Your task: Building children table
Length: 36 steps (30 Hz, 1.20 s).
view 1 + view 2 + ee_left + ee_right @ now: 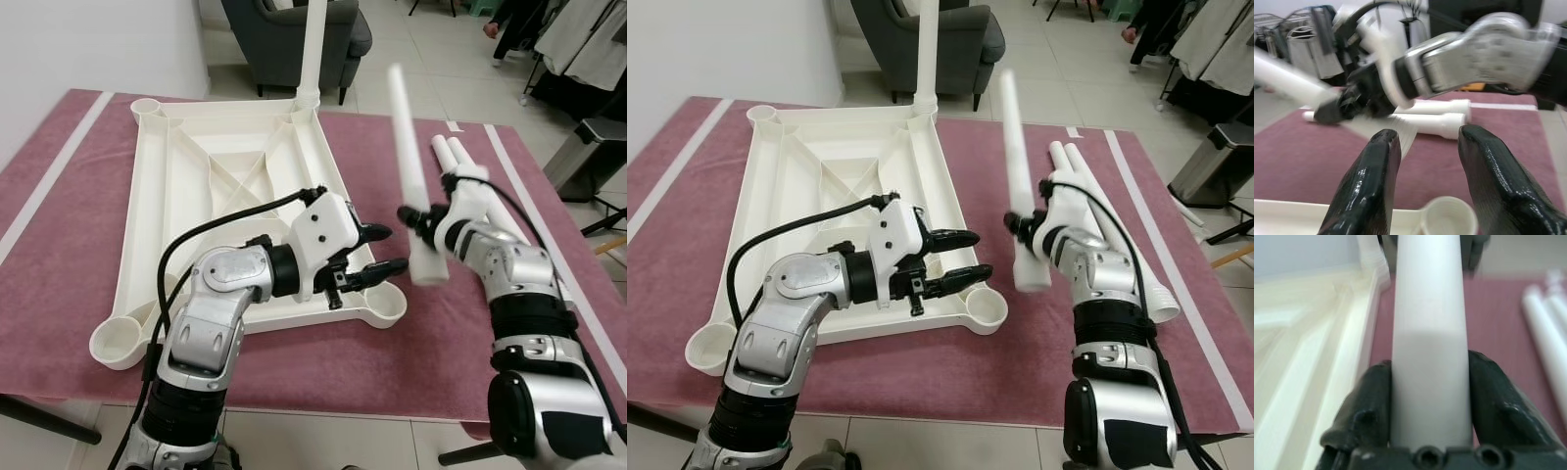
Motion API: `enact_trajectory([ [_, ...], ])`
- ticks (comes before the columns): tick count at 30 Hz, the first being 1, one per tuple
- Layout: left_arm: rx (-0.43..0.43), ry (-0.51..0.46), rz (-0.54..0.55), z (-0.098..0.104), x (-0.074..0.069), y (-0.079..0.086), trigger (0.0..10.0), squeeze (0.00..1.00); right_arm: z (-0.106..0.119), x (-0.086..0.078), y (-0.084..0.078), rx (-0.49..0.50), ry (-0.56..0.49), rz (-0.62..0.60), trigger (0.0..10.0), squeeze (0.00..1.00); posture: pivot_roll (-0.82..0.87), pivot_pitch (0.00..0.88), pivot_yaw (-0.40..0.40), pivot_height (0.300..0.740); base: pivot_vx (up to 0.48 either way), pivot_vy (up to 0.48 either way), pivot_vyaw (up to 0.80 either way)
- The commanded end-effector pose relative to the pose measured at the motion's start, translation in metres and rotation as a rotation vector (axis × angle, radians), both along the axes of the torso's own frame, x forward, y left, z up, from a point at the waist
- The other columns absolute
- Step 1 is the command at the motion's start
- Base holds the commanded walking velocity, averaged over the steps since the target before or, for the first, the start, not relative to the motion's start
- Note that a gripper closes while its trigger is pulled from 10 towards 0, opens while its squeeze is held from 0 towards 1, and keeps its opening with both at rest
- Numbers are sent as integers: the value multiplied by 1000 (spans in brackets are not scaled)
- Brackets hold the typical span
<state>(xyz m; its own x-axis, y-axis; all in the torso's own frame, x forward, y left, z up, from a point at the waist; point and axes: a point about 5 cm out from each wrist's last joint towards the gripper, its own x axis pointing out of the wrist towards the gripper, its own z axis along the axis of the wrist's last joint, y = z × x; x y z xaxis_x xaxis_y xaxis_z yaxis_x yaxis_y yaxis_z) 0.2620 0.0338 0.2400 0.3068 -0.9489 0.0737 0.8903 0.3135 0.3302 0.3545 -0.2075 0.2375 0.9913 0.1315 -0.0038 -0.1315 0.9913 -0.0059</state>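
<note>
Leg (409, 176) clamped in right hand (419, 217), left hand (377, 253) spread over tabletop (176, 186) corner

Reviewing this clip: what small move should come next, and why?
Probably swing the right gripper left, lowering its leg toward the near corner socket. That socket sits empty beside the open left gripper; one leg already stands at the far corner.

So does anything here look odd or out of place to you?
Nothing looks broken or spilled. The white tabletop lies upside down on the mat with one leg already upright in a far corner socket. The right gripper holds another leg tilted in the air.
</note>
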Motion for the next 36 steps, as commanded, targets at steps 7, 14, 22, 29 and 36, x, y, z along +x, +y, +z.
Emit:
enact_trajectory([
  [7, -172, 89, 325, 18, 32, 11, 10000, 0, 32, -34, 25, -160, -288, 68, 10000, 0, 105, 31, -13, 740, 0, 0, 0],
  [14, -305, 246, 337, 35, 50, 12, 10000, 43, -7, -61, 78, -290, -408, 148, 10000, 0, 110, 2, -5, 740, 0, 0, 0],
  [22, -414, 410, 279, 48, 59, 6, 10000, 455, -21, -77, 98, -289, -429, 160, 10000, 0, 111, 0, 1, 740, 0, 0, 0],
  [29, -447, 603, 244, 44, 66, 7, 10000, 0, -23, -83, 107, -316, -487, 153, 10000, 0, 102, 0, 12, 740, 0, 0, 0],
  [36, -539, 621, 53, 58, 53, 8, 10000, 0, -29, -84, 111, -338, -488, 164, 10000, 0, 101, 0, 14, 740, 0, 0, 0],
])
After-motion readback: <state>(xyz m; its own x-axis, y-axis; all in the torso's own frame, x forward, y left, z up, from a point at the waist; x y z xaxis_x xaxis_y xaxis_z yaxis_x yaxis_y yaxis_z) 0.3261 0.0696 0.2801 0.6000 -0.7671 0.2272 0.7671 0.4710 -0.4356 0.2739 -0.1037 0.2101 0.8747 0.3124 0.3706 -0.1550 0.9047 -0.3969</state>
